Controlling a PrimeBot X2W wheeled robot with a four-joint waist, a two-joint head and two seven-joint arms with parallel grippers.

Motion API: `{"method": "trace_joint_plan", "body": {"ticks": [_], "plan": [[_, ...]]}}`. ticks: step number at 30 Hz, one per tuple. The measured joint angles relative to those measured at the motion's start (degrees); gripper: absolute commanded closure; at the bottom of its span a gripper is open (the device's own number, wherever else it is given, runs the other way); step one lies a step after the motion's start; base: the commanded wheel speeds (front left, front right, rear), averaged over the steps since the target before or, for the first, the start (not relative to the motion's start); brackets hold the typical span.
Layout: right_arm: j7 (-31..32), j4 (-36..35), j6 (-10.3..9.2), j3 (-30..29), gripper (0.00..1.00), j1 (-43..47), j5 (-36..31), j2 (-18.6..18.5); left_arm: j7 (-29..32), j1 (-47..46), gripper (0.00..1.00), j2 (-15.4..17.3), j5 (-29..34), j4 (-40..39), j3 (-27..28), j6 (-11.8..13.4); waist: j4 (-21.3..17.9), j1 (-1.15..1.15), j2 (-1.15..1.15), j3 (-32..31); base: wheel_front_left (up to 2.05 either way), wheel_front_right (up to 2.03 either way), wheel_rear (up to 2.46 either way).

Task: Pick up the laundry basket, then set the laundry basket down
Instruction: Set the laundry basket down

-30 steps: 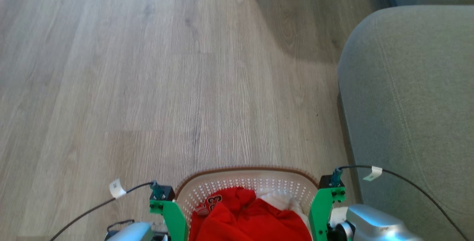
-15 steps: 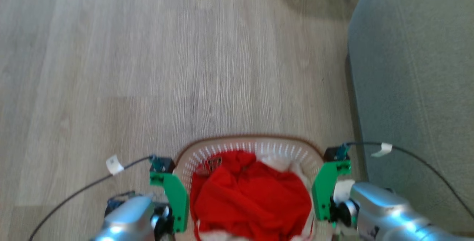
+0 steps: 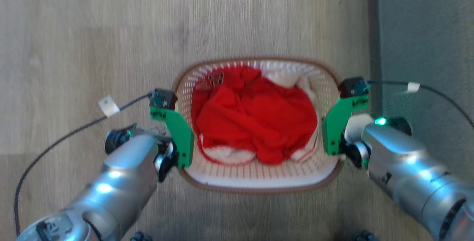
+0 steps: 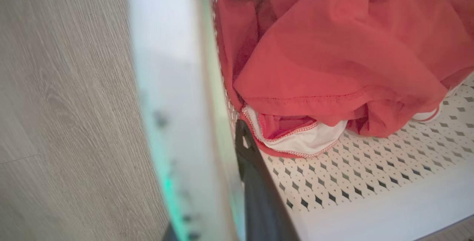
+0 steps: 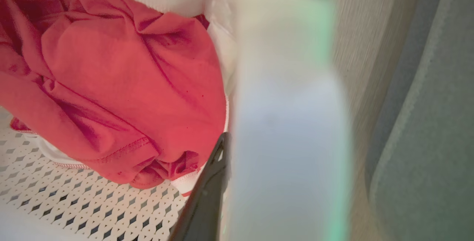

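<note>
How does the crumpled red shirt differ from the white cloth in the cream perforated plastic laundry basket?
The crumpled red shirt lies on top and covers most of the middle; the white cloth sits mostly under it, showing at the edges. The red shirt bears printed lettering; the white cloth has red-stitched trim. Both lie bunched inside the cream perforated plastic laundry basket.

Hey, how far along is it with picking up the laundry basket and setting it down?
Done: the left gripper and right gripper are clamped on the side walls of the laundry basket. In hand: setting it down; whether it has reached the floor yet, I cannot tell. Left: releasing.
</note>
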Motion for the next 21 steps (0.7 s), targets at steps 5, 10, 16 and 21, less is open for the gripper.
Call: {"method": "trace_joint_plan", "body": {"ticks": [5,10,16,21], "plan": [[-3.67,0.05,0.03,0.0,1.0,-4.24,-1.96,-0.97,0.04,-4.36,1.0,0.1,1.0,-1.33,-0.02,1.09,0.01,0.0,0.0,6.69,0.0,0.0,0.0],[-4.66,0.89,0.36,-0.24,1.0,-8.54,-2.11,-1.29,-0.45,-8.39,1.0,0.15,1.68,-2.07,-0.03,2.25,0.35,0.0,0.0,12.78,0.0,0.0,0.0],[-5.56,2.37,0.41,-0.32,1.0,-10.28,-2.1,-1.19,-0.36,-10.07,1.0,0.2,2.0,-3.23,-0.19,3.0,0.8,-0.01,0.0,18.05,0.0,0.0,0.0],[-6.06,3.49,0.42,-0.55,1.0,-11.46,-1.36,-0.64,-0.45,-10.95,1.0,0.23,2.54,-3.2,-0.33,3.02,0.88,-0.02,0.0,20.59,0.0,0.0,0.0]]}}
